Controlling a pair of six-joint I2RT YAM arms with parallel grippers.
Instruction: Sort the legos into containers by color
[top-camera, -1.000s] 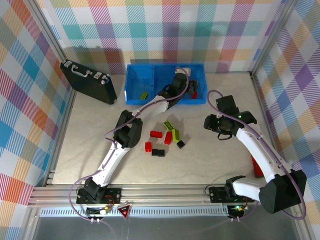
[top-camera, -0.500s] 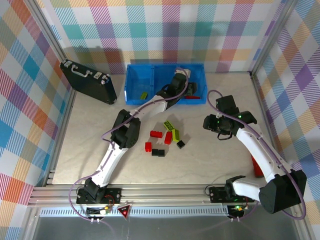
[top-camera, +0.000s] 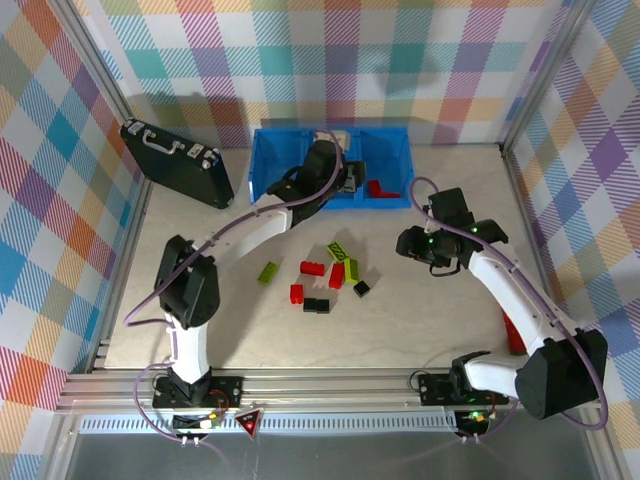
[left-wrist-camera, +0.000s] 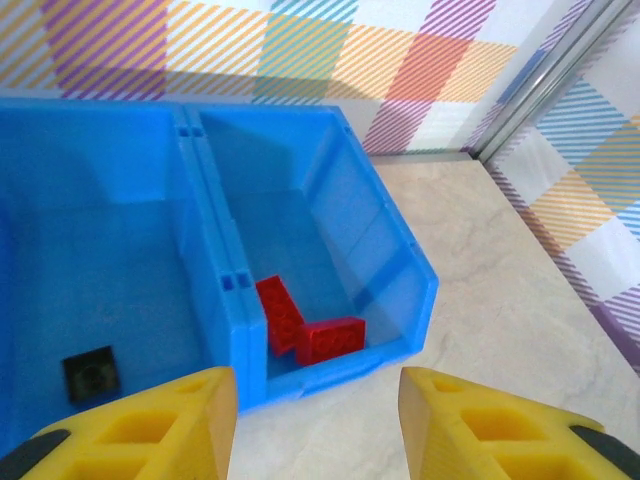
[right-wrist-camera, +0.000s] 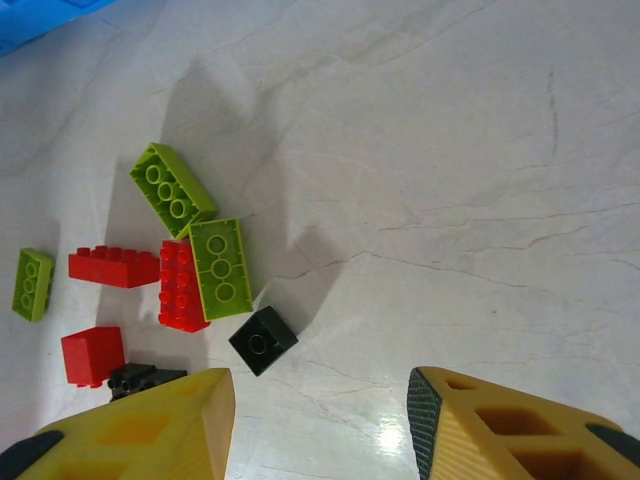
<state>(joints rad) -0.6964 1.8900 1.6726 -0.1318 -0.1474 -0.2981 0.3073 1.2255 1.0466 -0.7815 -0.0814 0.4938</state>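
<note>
Overall, checked panels (top-camera: 60, 200) wall the table (top-camera: 420, 330) on its left, far and right edges. A black briefcase (top-camera: 175, 162) with silver latches lies at the far left corner, well apart from the bricks. A red object (top-camera: 514, 335) at the right edge is mostly hidden behind the right arm (top-camera: 520, 300). The blue bin (top-camera: 265, 150) sits against the middle of the far edge, and the left arm (top-camera: 250, 225) reaches from the near edge across the table and covers part of it from above.

The left gripper (left-wrist-camera: 315, 395) hangs by the bin's near wall, its yellow fingers (left-wrist-camera: 150, 430) spread with nothing between them. Ahead of it, two red bricks (left-wrist-camera: 305, 325) lie touching in an L at the near end of the right compartment (left-wrist-camera: 320, 230). One black brick (left-wrist-camera: 92, 373) rests on the floor of the middle compartment (left-wrist-camera: 110, 280), across the partition.

The loose bricks (top-camera: 330, 275) lie clustered near the table's centre: red, lime green and black pieces, some touching. One green brick (top-camera: 268, 272) lies a little apart, toward the left edge. The right gripper (right-wrist-camera: 320, 385) hovers above the table beside this cluster, on its right-edge side, released and empty. The nearest piece, a black cube (right-wrist-camera: 262, 340), lies just beside one of its fingers, and another black piece (right-wrist-camera: 140, 378) is half hidden behind that finger
</note>
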